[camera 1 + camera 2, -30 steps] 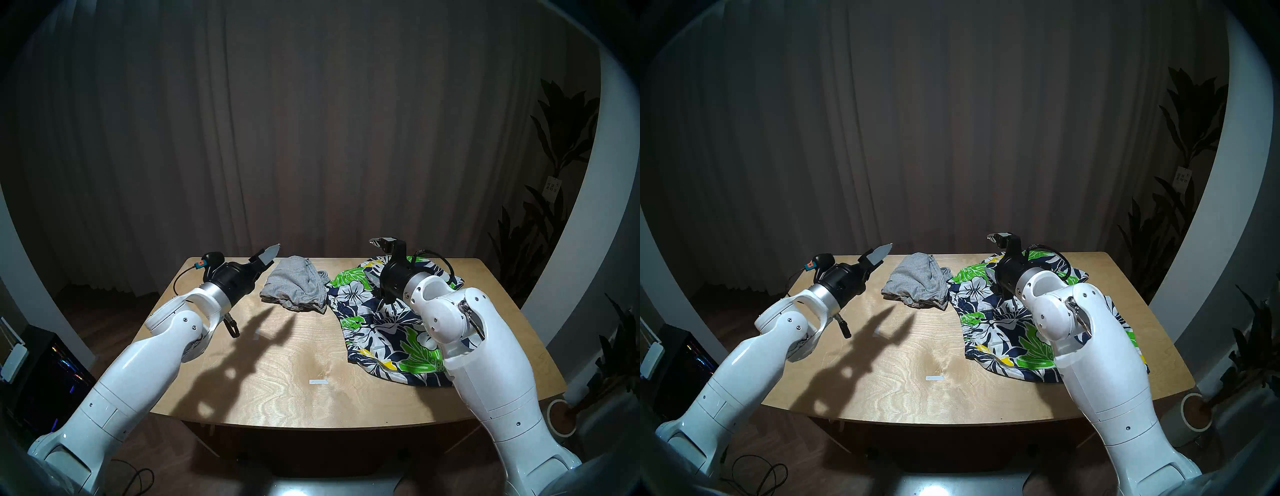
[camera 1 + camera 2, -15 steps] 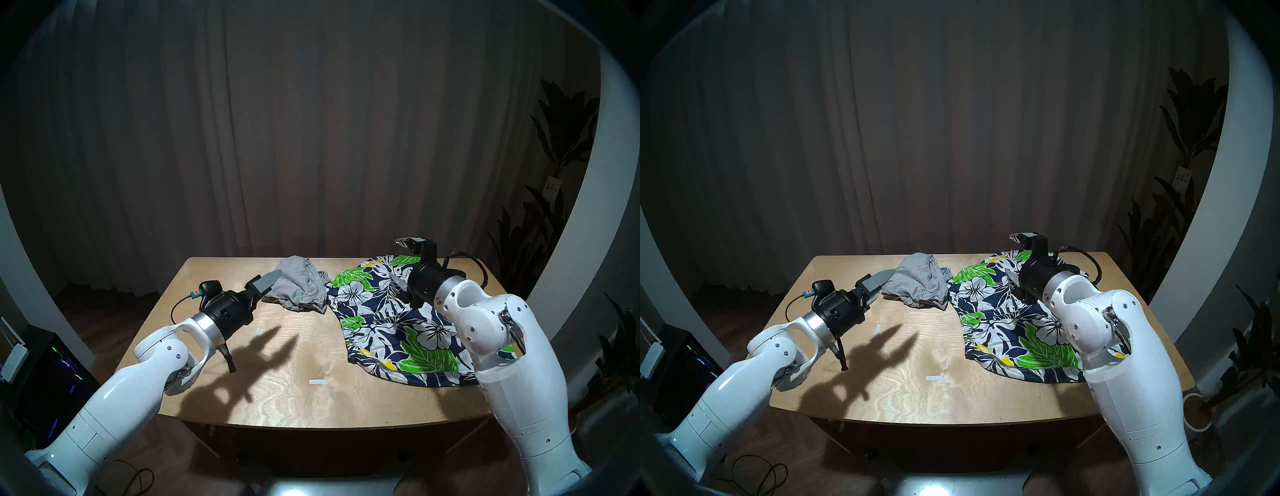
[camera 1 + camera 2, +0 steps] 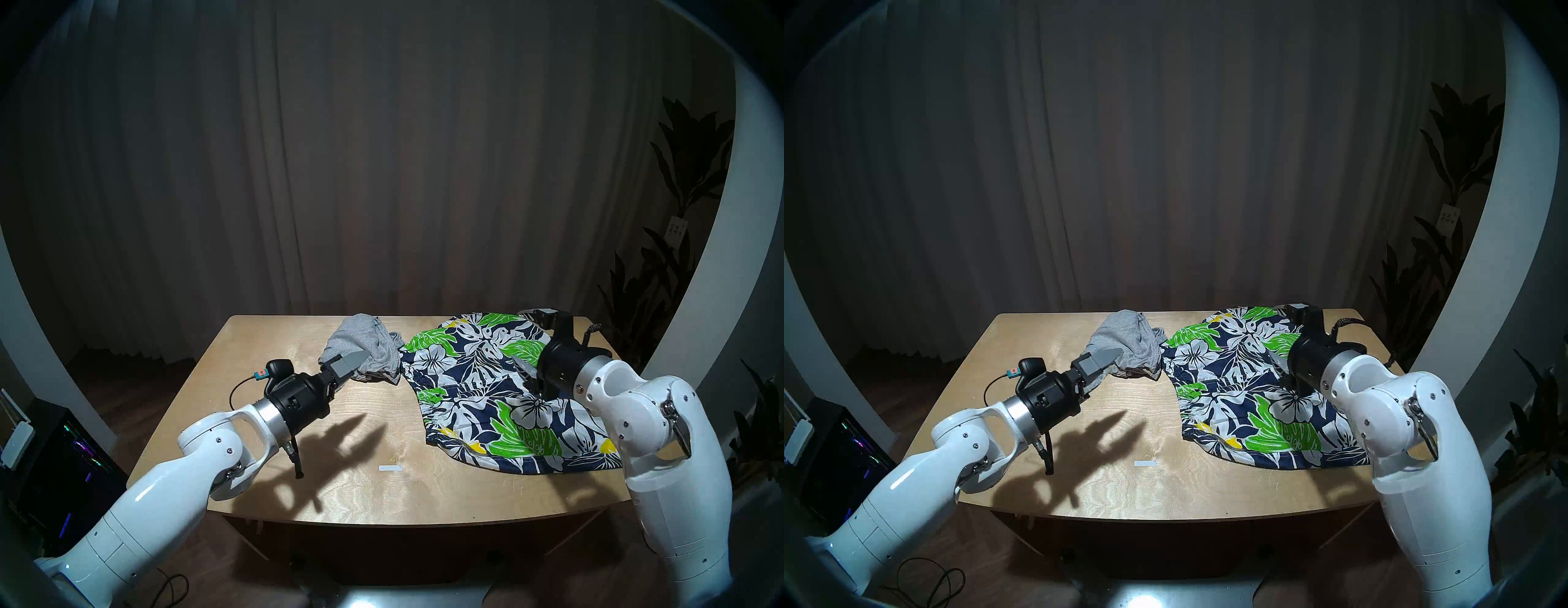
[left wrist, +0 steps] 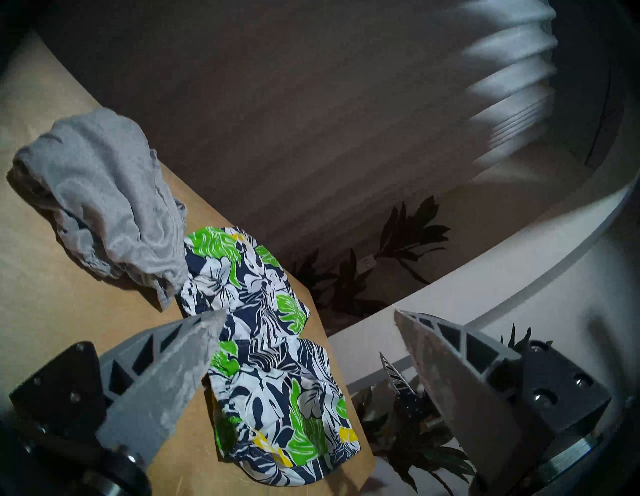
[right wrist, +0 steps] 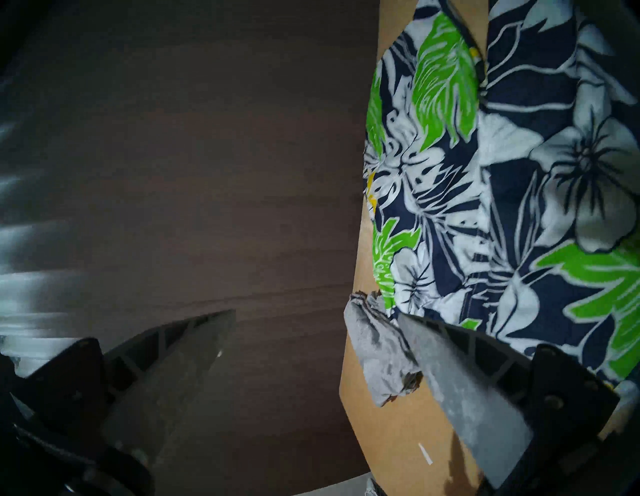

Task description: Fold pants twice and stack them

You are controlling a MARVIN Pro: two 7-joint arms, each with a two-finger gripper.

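Crumpled grey shorts [image 3: 365,346] [image 3: 1127,342] [image 4: 100,204] lie at the table's back centre. The floral shorts [image 3: 479,395] [image 3: 1238,390] [image 4: 263,346] [image 5: 502,173] lie spread flat on the right half, touching the grey pair. My left gripper [image 3: 354,369] [image 3: 1108,367] [image 4: 308,313] hovers open and empty just in front of the grey shorts' near left edge. My right gripper [image 3: 519,337] [image 3: 1274,330] [image 5: 315,313] is open and empty above the floral shorts' far right part, by the back edge.
The wooden table [image 3: 382,488] carries a white tape mark [image 3: 390,468] near its front centre. Potted plants [image 3: 679,178] stand to the right, a computer case [image 3: 63,458] sits on the floor at left, and a dark curtain hangs behind.
The left arm has come down and moved right, so its fingers now overlap the grey shorts' near edge. The right arm has swung right over the floral shorts. Both grippers stayed open.
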